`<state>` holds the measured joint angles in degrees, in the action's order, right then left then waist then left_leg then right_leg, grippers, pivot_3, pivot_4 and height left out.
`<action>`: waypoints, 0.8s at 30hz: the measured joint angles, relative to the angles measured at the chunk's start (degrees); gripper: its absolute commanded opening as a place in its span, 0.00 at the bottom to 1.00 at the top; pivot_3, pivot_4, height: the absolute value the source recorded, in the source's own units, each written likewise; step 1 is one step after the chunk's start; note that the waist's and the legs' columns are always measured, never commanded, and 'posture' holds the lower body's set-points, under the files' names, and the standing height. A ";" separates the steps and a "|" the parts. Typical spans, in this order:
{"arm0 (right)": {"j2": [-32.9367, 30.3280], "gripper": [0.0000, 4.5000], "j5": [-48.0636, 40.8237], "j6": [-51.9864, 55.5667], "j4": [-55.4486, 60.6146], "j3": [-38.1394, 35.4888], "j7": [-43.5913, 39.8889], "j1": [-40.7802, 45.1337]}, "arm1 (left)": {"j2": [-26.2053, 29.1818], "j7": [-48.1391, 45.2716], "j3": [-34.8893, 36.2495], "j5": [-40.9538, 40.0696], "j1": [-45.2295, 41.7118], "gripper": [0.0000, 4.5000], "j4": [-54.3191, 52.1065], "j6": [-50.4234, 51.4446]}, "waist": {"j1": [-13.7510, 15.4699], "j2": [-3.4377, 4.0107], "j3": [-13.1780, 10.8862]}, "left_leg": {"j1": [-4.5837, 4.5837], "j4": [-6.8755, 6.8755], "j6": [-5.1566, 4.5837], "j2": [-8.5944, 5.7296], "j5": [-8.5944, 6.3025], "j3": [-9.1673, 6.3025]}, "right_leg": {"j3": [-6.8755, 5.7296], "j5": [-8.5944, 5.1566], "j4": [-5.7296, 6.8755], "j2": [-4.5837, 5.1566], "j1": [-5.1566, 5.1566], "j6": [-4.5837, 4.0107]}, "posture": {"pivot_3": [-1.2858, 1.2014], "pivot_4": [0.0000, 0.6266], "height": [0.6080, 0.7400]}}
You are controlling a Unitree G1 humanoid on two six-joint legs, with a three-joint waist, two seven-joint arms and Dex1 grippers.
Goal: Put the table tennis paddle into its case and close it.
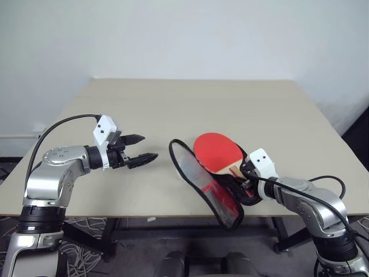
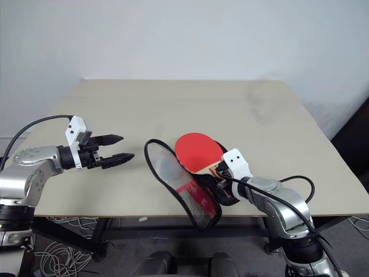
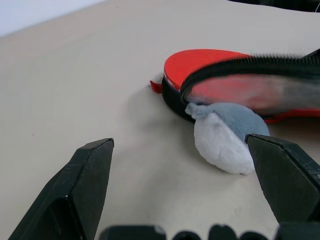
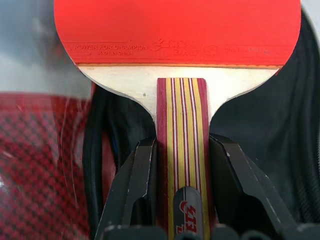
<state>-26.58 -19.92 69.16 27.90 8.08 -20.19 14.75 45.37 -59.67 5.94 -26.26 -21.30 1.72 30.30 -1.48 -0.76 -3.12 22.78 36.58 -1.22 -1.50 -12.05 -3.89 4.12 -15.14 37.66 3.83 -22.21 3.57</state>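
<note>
The table tennis paddle (image 1: pixel 216 151) has a round red face and a striped wooden handle (image 4: pixel 181 130). My right gripper (image 4: pixel 182 145) is shut on that handle. The paddle's head lies over the black-lined lower half of the case (image 2: pixel 228 193). The case is open near the table's front edge, and its red mesh flap (image 1: pixel 210 190) stands tilted up on the paddle's left. My left gripper (image 1: pixel 150 147) hovers open and empty above the table, left of the flap and apart from it. From the left wrist I see the paddle's red edge (image 3: pixel 200 60) behind the flap's black rim.
The beige table (image 1: pixel 173 104) stretches bare behind the case to a white wall. A white and grey soft lump (image 3: pixel 222 140) sits at the flap's far end; what it is I cannot tell. The case hangs slightly over the front edge. Cables trail from both arms.
</note>
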 measured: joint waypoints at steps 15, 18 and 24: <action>-1.42 0.30 1.82 -3.26 -3.84 0.34 0.07 -2.52 | 0.00 0.54 0.01 -0.73 0.31 1.00 -1.20 0.50 | 0.15 -0.01 0.00 | 0.00 0.01 0.00 -0.01 0.00 0.01 | 0.01 -0.06 -0.01 0.00 0.02 0.10 | 0.52 0.00 0.96; -1.22 0.30 2.01 -4.07 -4.75 0.34 0.16 -2.41 | 0.00 0.80 0.01 -0.75 0.40 1.00 -1.21 0.52 | 0.16 -0.03 0.00 | -0.01 0.01 0.00 -0.02 0.00 0.01 | 0.01 -0.06 -0.01 0.00 0.03 0.10 | 0.52 0.00 0.96; -1.22 0.30 2.94 -5.76 -7.19 0.34 0.61 -1.45 | 0.00 1.26 0.01 -0.97 0.50 1.00 -1.41 0.57 | 0.17 -0.04 0.01 | -0.02 0.02 0.00 -0.02 0.00 0.01 | 0.01 -0.05 -0.01 0.00 0.04 0.09 | 0.52 0.00 0.96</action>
<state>-27.80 -16.97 63.40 20.71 8.42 -19.58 13.30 45.37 -58.41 5.95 -27.23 -20.80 0.31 30.87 -1.31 -0.80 -3.11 22.76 36.59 -1.23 -1.52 -12.05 -3.88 4.13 -15.19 37.65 3.83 -22.17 3.66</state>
